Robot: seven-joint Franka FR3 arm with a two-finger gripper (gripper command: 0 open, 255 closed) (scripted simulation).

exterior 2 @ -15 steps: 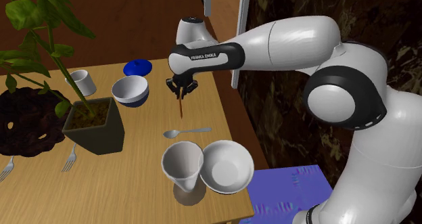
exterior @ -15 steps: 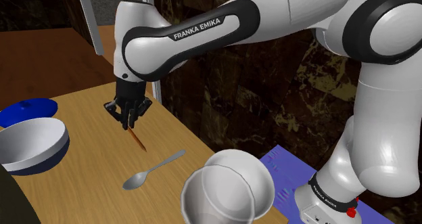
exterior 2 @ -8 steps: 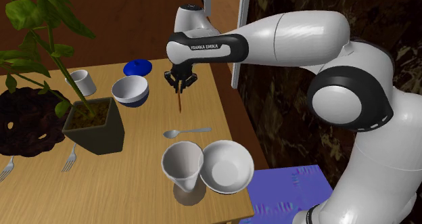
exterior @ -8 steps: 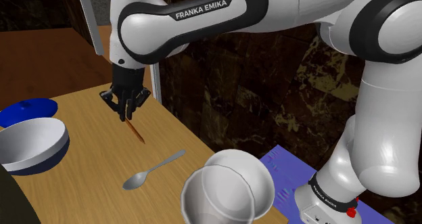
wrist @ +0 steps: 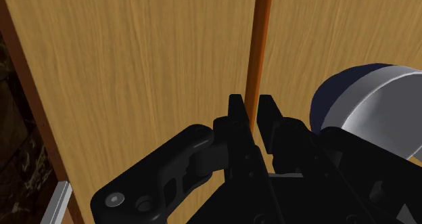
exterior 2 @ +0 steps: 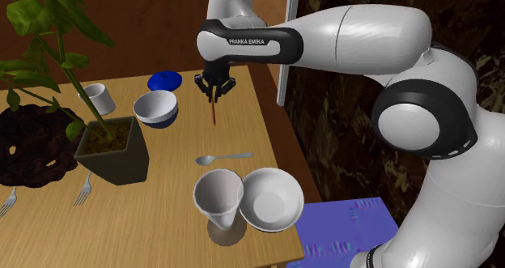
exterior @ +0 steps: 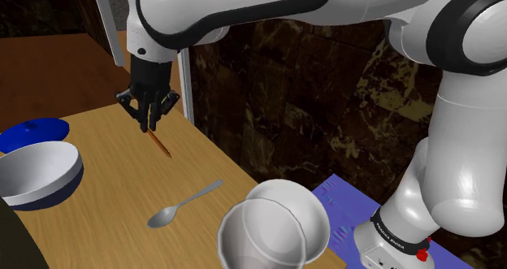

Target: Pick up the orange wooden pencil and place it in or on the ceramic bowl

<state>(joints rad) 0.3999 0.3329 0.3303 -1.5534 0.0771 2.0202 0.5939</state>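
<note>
My black gripper (exterior: 151, 126) (exterior 2: 213, 95) (wrist: 251, 111) is shut on the orange pencil (exterior: 161, 143) (exterior 2: 213, 112) (wrist: 260, 47), which hangs tip-down above the wooden table (exterior: 114, 194). The pencil runs out from between the two fingers (wrist: 236, 114) in the wrist view. The bowl (exterior: 36, 171) (exterior 2: 155, 108) (wrist: 375, 101), white inside with a dark blue outside, stands on the table to the shoulder view's left of the gripper. In the second exterior view it sits just left of the hanging pencil.
A metal spoon (exterior: 183, 204) (exterior 2: 222, 157), an upright white goblet and a white bowl (exterior: 288, 206) (exterior 2: 271, 197) lie near the table's front. A blue plate (exterior: 34, 133) (exterior 2: 164, 81), a mug (exterior 2: 97, 98), a potted plant (exterior 2: 113, 149) and forks (exterior 2: 83, 190) stand further along.
The gripper has risen with the pencil held in it, and shifted slightly toward the shoulder view's left. The pencil tip now hangs higher above the table.
</note>
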